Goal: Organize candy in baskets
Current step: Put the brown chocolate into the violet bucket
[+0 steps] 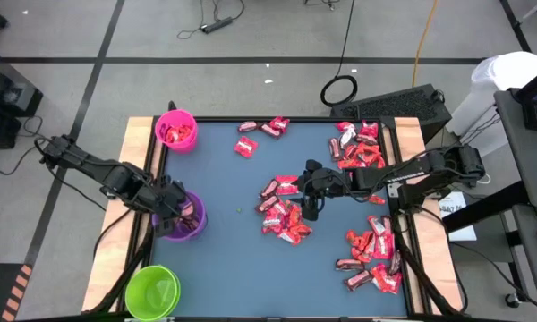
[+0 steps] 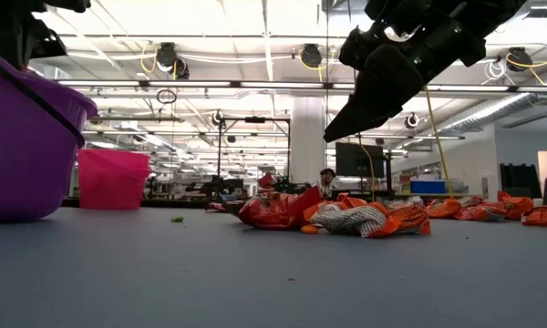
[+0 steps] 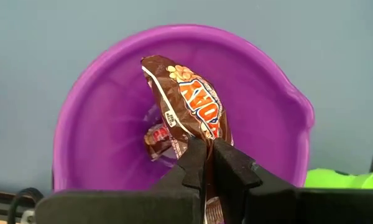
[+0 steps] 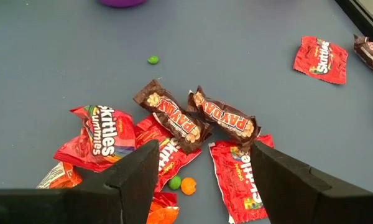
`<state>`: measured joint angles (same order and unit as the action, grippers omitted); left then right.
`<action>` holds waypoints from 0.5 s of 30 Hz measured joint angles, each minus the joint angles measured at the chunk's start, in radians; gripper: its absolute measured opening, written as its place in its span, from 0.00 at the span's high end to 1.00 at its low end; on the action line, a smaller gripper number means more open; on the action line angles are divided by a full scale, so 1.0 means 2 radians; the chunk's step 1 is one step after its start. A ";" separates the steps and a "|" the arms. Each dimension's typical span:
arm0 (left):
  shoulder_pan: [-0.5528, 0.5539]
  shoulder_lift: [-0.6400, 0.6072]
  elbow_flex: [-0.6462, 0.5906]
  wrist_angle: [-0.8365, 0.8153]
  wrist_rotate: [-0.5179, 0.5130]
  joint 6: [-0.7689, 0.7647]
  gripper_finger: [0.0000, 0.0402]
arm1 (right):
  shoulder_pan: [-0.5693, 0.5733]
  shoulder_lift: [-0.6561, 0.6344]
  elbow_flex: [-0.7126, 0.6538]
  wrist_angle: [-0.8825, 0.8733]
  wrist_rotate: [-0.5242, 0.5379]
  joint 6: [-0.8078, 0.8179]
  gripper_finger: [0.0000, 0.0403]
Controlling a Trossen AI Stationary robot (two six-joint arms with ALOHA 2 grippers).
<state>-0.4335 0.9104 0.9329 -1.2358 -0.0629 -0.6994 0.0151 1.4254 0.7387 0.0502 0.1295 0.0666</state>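
- A brown candy [image 3: 188,102] was clamped between the left gripper's [image 3: 209,163] fingers and hung over the mouth of the purple basket [image 3: 112,93], where another brown piece [image 3: 158,140] already lay.
- The remaining candy [image 1: 285,215] was scattered on the bench [image 1: 224,250]: a heap at mid-bench and more along the right side.
- The pink basket [image 1: 175,130] held red pieces; the green basket [image 1: 152,291] appeared empty.
- The right gripper [image 4: 202,165], fingers wide apart, hovered over two brown bars [image 4: 199,115] in the central heap.
- To finish well, the left fingers should part only while centred over the basket, so the wrapper clears the rim.
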 joint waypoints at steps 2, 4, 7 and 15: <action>0.000 0.000 0.000 0.000 -0.011 0.000 0.93 | 0.000 0.000 0.000 0.000 0.000 0.000 0.41; 0.000 0.000 0.000 0.000 -0.014 0.000 0.93 | 0.000 0.000 0.000 0.000 0.000 0.000 0.41; 0.000 0.000 0.000 0.000 -0.014 -0.011 0.93 | 0.000 0.000 0.000 0.000 0.000 0.000 0.41; 0.004 0.000 0.000 -0.007 -0.021 -0.053 0.81 | 0.000 0.000 0.000 0.000 0.000 0.000 0.41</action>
<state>-0.4264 0.9104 0.9329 -1.2507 -0.1059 -0.8045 0.0149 1.4254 0.7387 0.0503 0.1297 0.0661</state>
